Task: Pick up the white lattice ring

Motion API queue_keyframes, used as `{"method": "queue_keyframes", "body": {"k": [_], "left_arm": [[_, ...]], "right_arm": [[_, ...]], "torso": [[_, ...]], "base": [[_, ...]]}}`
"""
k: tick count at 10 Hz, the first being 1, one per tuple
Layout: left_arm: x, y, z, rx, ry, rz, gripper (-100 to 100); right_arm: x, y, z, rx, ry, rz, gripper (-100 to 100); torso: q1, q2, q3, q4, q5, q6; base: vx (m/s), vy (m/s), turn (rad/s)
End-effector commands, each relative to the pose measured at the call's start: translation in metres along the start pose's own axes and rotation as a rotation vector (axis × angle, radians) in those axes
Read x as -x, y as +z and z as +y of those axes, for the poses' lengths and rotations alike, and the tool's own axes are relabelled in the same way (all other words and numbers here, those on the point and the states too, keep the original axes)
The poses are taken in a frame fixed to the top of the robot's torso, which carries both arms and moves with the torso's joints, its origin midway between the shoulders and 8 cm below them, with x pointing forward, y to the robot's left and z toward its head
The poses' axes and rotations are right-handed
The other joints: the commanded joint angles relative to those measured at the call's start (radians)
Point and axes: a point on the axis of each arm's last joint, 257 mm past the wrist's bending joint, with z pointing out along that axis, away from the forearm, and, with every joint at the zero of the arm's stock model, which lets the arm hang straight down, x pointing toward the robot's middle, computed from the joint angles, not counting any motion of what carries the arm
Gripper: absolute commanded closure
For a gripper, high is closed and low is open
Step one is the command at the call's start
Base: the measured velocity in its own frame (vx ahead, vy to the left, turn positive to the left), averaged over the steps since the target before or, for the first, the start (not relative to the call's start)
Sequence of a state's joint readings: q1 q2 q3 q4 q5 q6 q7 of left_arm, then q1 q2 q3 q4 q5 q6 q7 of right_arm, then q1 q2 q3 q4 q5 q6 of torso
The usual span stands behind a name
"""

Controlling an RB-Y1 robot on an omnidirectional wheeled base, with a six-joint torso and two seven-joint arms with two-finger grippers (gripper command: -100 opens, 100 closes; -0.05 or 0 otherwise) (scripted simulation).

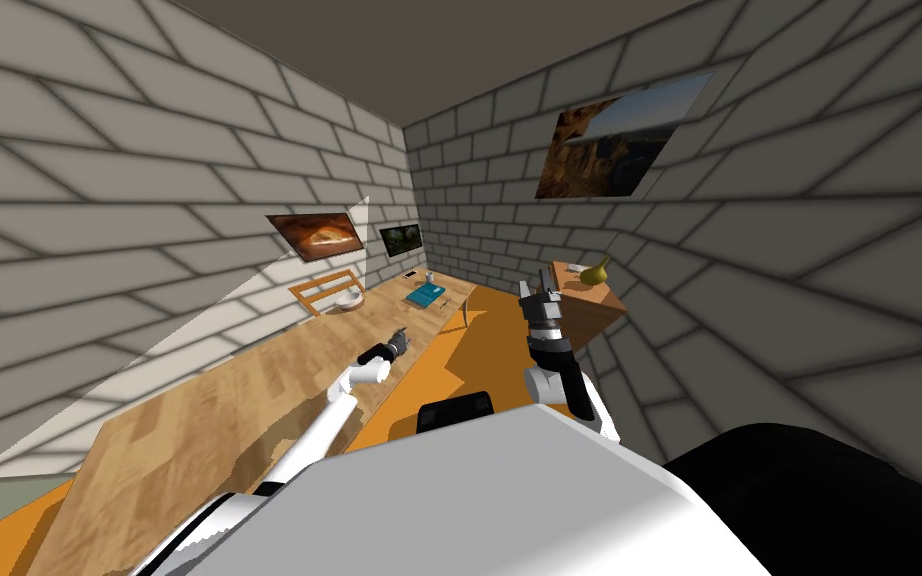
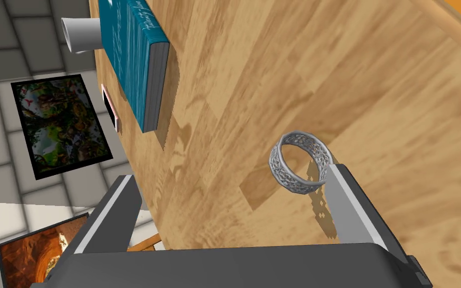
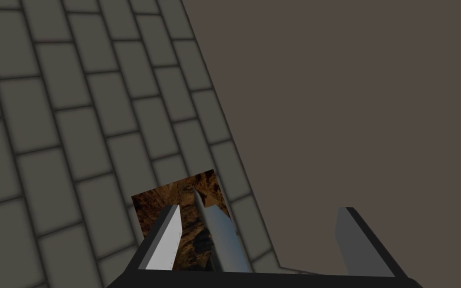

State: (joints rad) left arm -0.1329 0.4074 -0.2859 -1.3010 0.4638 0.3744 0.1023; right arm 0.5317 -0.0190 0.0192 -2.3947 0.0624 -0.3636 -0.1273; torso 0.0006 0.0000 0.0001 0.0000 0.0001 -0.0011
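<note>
Left gripper [image 2: 230,175] spread, low over wooden table [image 2: 384,90]. Grey lattice ring [image 2: 299,162] stands on edge beyond fingertips, not yet positioned for pinch. Right gripper [image 3: 260,209] spread, raised clear.

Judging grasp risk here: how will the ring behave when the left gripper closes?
The ring seems to stand on edge on the table, so a nudge would likely roll or topple it. Its open lattice suggests light weight. It sits beyond the fingertips of the open left gripper, so closing now would not touch it.
</note>
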Motion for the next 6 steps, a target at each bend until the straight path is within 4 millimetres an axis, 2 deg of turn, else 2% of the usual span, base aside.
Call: {"method": "queue_keyframes", "body": {"k": [1,6], "left_arm": [[0.006,0.005,0.014,0.066,-0.012,-0.009,-100],[0.030,0.014,0.040,0.226,-0.049,-0.046,-100]], "right_arm": [[0.000,0.000,0.000,0.000,0.000,0.000,0],[0.000,0.000,0.000,0.000,0.000,0.000,0]], "torso": [[0.000,0.000,0.000,0.000,0.000,0.000],[0.000,0.000,0.000,0.000,0.000,0.000]], "base": [[-0.005,0.006,-0.073],[-0.002,0.008,-0.111]]}}
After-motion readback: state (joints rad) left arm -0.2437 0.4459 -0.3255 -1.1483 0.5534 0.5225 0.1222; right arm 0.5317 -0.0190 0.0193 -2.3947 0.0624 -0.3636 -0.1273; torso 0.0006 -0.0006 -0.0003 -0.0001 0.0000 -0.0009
